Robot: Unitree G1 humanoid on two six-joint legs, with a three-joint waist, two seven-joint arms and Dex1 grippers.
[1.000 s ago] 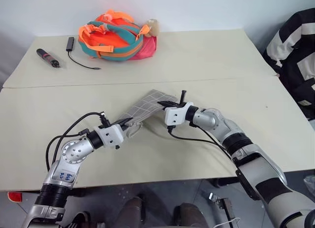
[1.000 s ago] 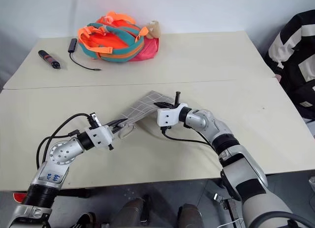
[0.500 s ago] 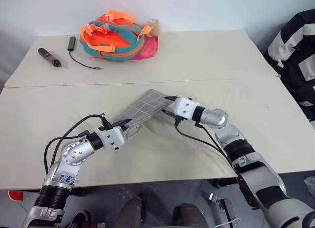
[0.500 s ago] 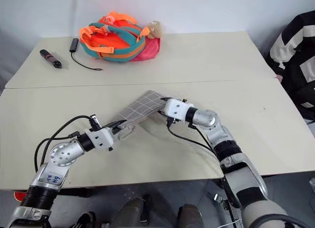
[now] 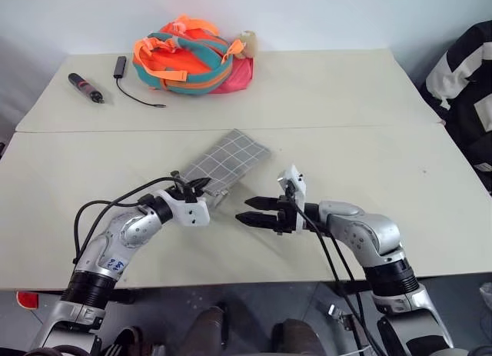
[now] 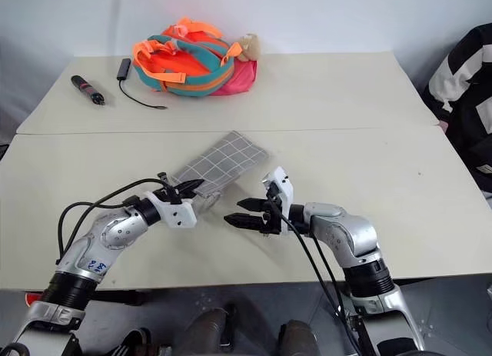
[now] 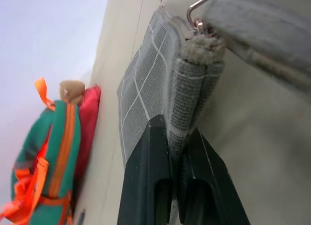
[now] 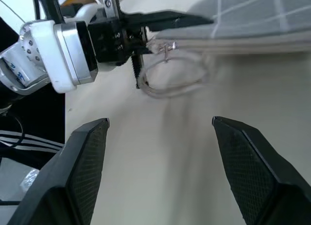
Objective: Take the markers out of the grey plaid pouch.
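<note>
While the left gripper [image 5: 201, 188] sits low over the beige table [image 5: 346, 148] with its forearm reaching in from the near left edge, its two black fingers [image 7: 150, 166] are pinched tight on the near corner of the flat grey plaid fabric pouch [image 5: 227, 162], right by the small metal ring pull [image 7: 197, 11] you can see in the left wrist view. The pouch is held up off the table, running diagonally away from that gripper toward the middle, and honestly I can't tell what's inside it; no markers are out on the table. The right gripper [image 5: 247, 210] comes in from the near right with the elbow bent and the forearm swung across, so it points sideways toward the left arm, roughly level above the tabletop. Its fingers are spread wide with nothing between them, and it's clear of the pouch, just beside the near end. A grey fabric loop [image 8: 170, 79] hangs off the pouch's ring pull, in the air above the table. At the far side sits a soft orange, teal and pink backpack [image 5: 192, 54], with a thick black stick with a reddish band [image 5: 84, 88] and a small black cabled device [image 5: 121, 65] off to its left.
</note>
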